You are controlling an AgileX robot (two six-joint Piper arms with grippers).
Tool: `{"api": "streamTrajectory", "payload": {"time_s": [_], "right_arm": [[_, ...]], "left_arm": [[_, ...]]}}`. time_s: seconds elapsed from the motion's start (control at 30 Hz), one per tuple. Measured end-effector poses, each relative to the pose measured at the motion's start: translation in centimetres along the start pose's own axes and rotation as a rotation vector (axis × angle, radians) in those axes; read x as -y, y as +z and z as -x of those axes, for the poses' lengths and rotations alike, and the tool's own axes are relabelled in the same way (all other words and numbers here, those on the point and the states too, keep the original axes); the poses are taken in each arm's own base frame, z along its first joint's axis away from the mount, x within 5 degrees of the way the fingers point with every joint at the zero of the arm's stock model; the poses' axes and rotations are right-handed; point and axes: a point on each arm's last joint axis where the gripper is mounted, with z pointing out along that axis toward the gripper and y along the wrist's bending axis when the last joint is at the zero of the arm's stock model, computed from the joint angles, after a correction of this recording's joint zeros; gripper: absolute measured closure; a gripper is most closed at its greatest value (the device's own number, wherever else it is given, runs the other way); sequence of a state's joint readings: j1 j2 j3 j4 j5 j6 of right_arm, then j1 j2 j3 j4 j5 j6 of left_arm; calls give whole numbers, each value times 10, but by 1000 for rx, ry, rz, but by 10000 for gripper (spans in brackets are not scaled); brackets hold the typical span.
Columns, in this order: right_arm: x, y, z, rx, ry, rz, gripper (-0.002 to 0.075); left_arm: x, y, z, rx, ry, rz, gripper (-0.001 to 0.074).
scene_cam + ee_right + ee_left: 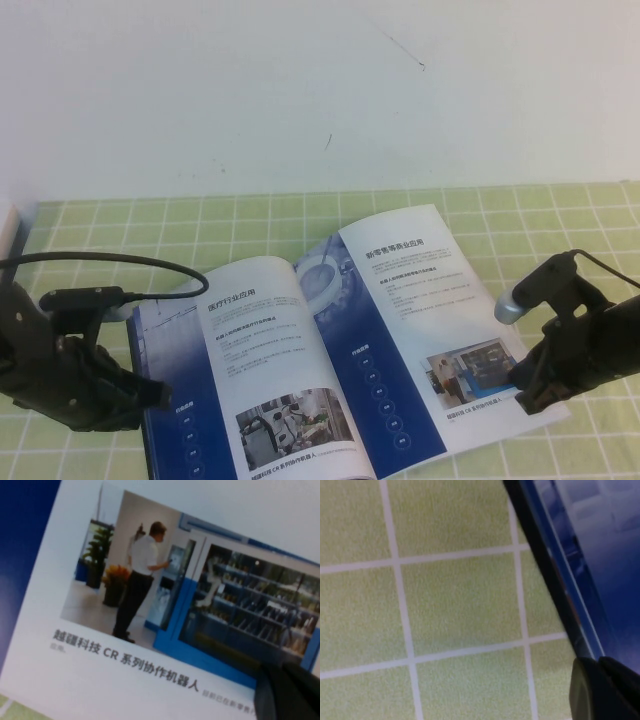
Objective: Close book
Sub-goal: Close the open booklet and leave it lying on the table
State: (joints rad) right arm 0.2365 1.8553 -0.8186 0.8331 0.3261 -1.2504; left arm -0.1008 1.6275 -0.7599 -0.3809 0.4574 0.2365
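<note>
The book (270, 340) lies open, pages up, on the green checked surface (230, 215), my left claw (148, 393) at its left edge and my right claw (527, 392) seemingly over its near right corner, though I cannot tell whether either is open or closed.

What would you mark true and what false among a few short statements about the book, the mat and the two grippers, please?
1. The book lies open on the mat. True.
2. The left gripper hangs over the book's right-hand page. False: it is at the outer edge of the left-hand page.
3. The right gripper is at the outer edge of the right-hand page, beside its photo. True.
4. The mat is plain red. False: it is green with a white grid.
5. The photo shows a person in a white shirt. True.
</note>
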Motion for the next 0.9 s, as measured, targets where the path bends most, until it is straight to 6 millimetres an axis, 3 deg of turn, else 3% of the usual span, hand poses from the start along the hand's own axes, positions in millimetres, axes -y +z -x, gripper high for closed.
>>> {"api": "streamTrajectory", "payload": {"time_s": [0.3,0.47,0.73,0.9], "right_arm": [[0,0,0,1,2,0,729],[0,1,0,-2,3,3,729],[0,0,0,-1,6,6,729],[0,0,0,-3,9,13,729]], "left_arm": [[2,15,9,-51,31,18,738],[16,23,12,-92,98,47,738],[52,32,18,-105,216,26,738],[86,33,29,-47,189,-59,738]]}}
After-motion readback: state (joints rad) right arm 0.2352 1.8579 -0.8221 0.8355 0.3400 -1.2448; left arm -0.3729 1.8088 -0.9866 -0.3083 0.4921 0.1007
